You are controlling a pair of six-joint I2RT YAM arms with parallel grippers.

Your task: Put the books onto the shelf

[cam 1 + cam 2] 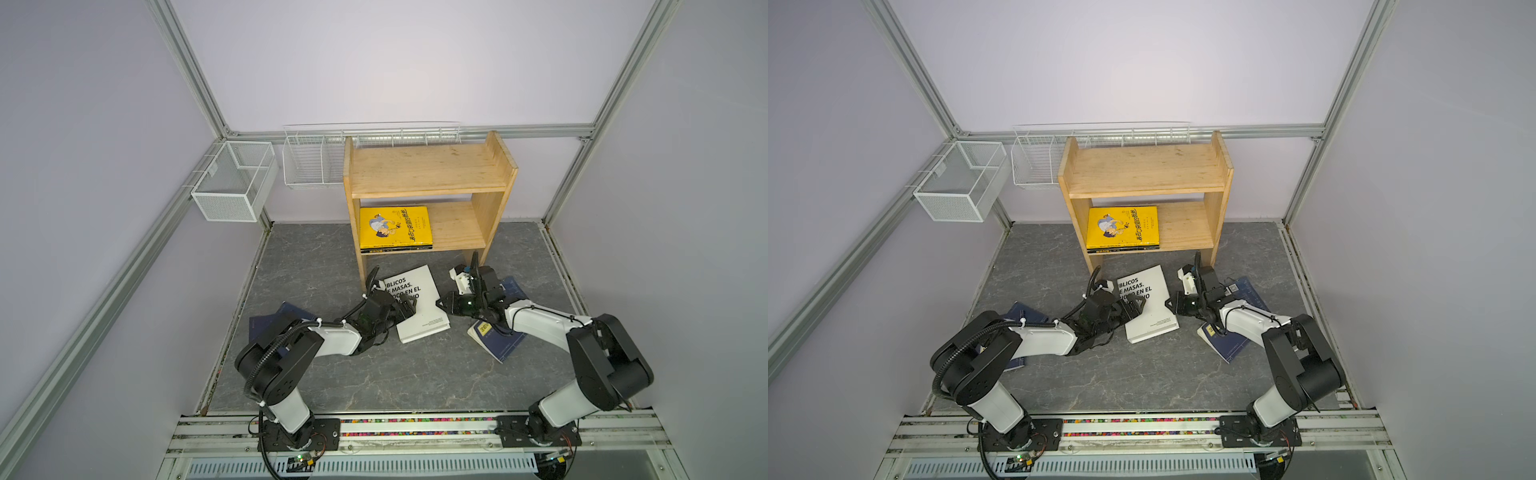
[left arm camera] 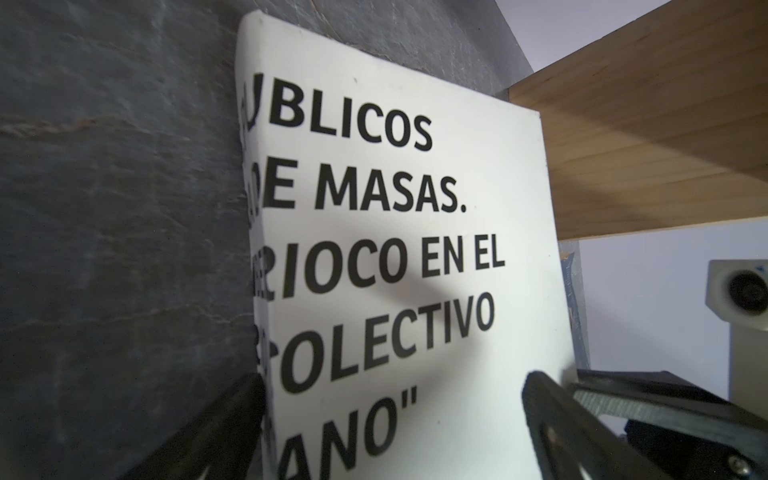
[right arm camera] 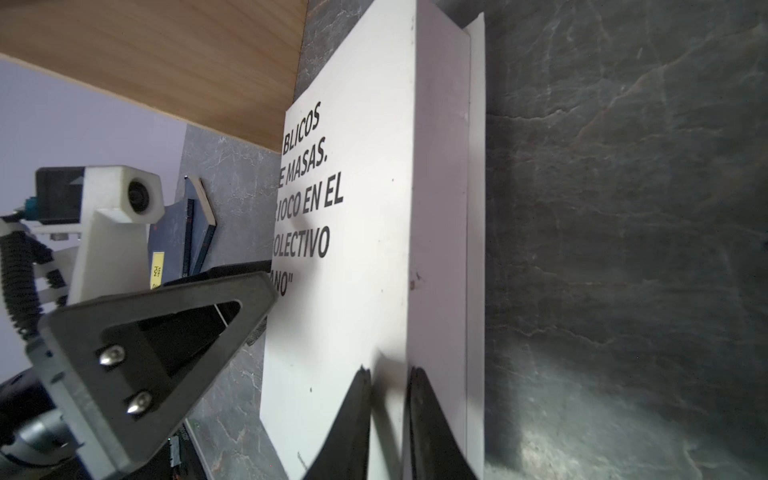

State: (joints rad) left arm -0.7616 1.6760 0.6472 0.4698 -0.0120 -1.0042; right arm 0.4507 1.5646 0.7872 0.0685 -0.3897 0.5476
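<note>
found the thick white book (image 1: 428,322) lying flat on the grey tabletop (image 1: 415,382), just in front of the pine shelf (image 1: 428,166), black lettering facing up. saw the left gripper (image 1: 406,311) at its spine side, spread wide, with one finger (image 2: 224,428) down beside the spine and the other over the cover; could not make out any hold there. saw the right gripper (image 3: 388,376) at the opposite long edge, pinched almost together on the rim of the front cover. noted the yellow book (image 1: 395,226) flat on the lower tier, resting on a black book (image 1: 395,249). spotted a navy book (image 1: 276,311) partly under the left arm and more navy books (image 1: 498,349) under the right arm, all on the tabletop.
</note>
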